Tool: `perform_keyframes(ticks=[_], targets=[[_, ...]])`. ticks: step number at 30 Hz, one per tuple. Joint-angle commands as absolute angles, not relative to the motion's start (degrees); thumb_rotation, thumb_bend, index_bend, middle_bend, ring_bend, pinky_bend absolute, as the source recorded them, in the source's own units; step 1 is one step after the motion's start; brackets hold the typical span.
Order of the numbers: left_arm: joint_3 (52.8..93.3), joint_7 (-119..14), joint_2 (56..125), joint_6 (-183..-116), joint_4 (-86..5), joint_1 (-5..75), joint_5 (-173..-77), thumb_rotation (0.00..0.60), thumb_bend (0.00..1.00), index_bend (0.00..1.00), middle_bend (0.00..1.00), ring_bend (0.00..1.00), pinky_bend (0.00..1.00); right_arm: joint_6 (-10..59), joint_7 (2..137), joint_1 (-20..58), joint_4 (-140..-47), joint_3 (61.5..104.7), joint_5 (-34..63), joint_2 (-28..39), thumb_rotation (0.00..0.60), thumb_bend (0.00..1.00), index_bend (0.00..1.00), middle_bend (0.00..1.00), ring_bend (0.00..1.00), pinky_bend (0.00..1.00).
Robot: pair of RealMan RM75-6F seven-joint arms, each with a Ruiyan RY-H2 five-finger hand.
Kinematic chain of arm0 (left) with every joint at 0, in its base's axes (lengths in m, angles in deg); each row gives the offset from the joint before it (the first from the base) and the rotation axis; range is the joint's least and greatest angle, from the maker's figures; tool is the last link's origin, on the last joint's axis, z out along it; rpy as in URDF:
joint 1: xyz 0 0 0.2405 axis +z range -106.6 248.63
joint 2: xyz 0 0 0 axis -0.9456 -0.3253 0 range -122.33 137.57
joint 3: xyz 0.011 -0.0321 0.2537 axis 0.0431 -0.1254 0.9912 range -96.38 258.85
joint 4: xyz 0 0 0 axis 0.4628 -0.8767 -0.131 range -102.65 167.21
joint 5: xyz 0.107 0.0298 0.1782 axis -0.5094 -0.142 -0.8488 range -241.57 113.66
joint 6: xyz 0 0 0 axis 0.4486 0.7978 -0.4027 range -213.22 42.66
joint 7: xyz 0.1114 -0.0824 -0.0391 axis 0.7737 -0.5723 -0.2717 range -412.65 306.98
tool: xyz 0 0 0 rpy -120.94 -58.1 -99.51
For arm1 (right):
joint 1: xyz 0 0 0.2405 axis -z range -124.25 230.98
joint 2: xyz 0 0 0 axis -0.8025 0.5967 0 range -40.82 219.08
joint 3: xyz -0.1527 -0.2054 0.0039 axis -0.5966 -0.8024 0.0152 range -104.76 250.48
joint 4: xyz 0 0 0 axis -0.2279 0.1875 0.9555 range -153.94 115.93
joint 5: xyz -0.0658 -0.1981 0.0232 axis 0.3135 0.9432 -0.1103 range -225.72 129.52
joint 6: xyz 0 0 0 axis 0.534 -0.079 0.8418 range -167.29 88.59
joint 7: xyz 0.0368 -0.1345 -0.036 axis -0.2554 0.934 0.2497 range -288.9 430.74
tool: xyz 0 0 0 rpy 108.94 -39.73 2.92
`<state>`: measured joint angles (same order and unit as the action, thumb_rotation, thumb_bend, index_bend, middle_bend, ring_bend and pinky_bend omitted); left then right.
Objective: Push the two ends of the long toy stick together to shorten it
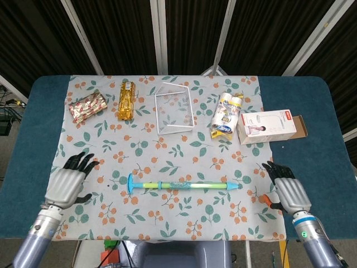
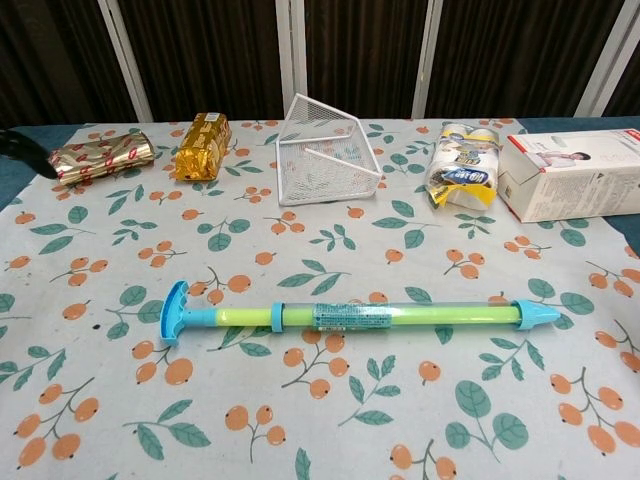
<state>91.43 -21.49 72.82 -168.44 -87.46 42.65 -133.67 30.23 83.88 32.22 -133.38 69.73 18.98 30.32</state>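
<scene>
Left hand empty with fingers spread, well off the handle end. Toy stick flat on the tablecloth, apparently mostly pushed in, both ends free for pushing. Right hand likewise released, well beyond the tip.

The left robot hand has a silver-grey metal back and black fingers. The right robot hand looks the same, with an orange thumb tip. Each grey forearm has a silver wrist ring; the right wrist also shows a blue band and a small green light.
</scene>
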Motion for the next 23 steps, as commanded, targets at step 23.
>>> perform_keyframes(ticks=[23], targets=[[96.5,-54.2,66.9,-186.9,-65.1,69.2,-155.9,0.600,0.02,0.00,0.00,0.00,0.00,56.7,66.8,53.6,-114.5,66.0,43.6,29.3,0.600,0.38,0.00,0.00,0.00,0.00]])
